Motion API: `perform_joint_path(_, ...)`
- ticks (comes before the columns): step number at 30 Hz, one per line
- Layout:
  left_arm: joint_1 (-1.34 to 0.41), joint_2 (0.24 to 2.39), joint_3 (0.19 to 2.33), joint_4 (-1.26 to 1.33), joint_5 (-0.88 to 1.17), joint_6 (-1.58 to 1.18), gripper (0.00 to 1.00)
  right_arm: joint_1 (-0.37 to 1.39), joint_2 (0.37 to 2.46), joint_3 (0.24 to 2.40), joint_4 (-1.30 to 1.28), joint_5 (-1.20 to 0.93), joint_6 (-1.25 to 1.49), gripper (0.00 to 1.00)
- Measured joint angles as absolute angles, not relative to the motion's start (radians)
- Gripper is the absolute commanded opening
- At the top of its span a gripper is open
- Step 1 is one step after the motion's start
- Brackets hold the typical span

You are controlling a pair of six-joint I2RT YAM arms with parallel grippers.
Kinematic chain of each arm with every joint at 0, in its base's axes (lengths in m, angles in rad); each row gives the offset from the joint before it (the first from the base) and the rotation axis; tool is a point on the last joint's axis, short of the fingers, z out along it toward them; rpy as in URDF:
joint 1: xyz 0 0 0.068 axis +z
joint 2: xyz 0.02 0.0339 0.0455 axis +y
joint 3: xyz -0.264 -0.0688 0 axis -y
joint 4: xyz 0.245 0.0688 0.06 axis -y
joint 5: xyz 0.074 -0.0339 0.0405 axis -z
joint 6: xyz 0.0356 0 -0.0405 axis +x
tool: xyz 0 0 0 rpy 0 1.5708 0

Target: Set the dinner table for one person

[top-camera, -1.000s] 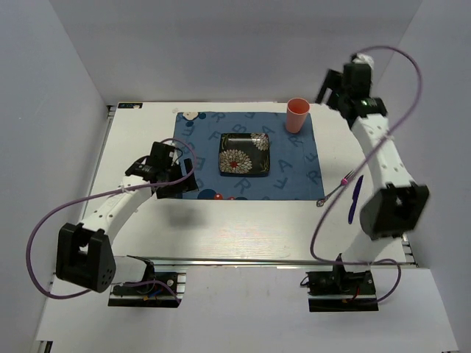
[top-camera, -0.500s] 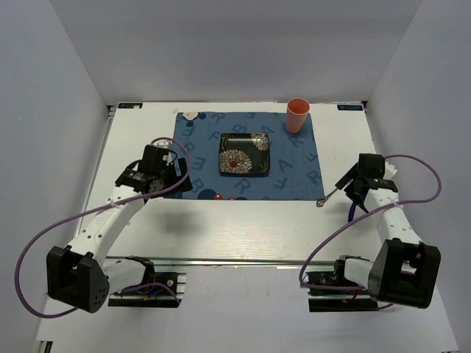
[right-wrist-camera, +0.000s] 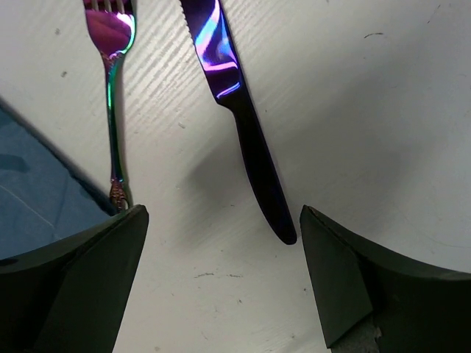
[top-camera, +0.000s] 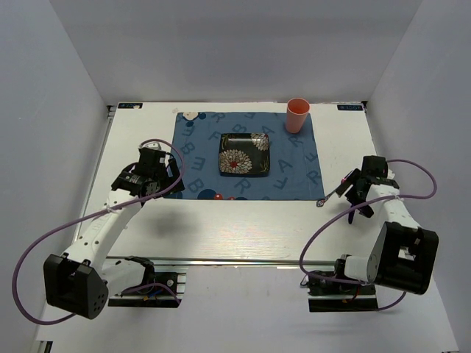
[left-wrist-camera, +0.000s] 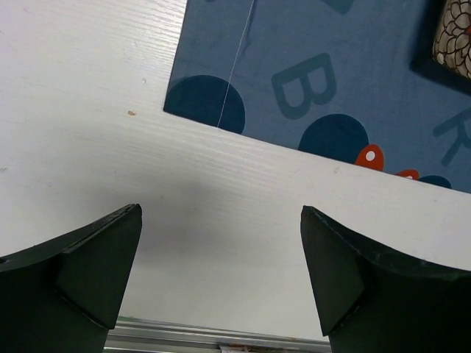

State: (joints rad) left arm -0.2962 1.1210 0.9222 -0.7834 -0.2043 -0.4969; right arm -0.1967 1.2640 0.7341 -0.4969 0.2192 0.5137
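White dinner table, blue mat with letters B, R, A; left fingers and right fingers wide apart, empty.

The table is a large, flat, white rectangle, lying level, with a metal rail along its near long edge. Its bare top, faintly streaked and marked by a few small specks, lies directly beneath the left hand and the right hand. It stretches well beyond both hands, and the rail runs well to the near side of the left hand.
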Motion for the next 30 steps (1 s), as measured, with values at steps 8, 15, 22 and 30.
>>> perform_joint_path(8, -0.296, 1.1, 0.922, -0.783, -0.202, -0.494, 0.98, -0.202, 1.407, 0.73, -0.498, 0.232, 0.486, 0.86)
perform_joint_path(15, -0.296, 1.096, 0.922, -0.782, -0.197, -0.49, 0.98, -0.204, 1.47, 0.76, -0.492, 0.221, 0.474, 0.67)
perform_joint_path(22, -0.296, 1.096, 0.922, -0.783, -0.193, -0.486, 0.98, -0.204, 1.512, 0.797, -0.495, 0.202, 0.442, 0.54)
perform_joint_path(30, -0.296, 1.096, 0.922, -0.783, -0.19, -0.485, 0.98, -0.209, 1.532, 0.806, -0.466, 0.173, 0.414, 0.0)
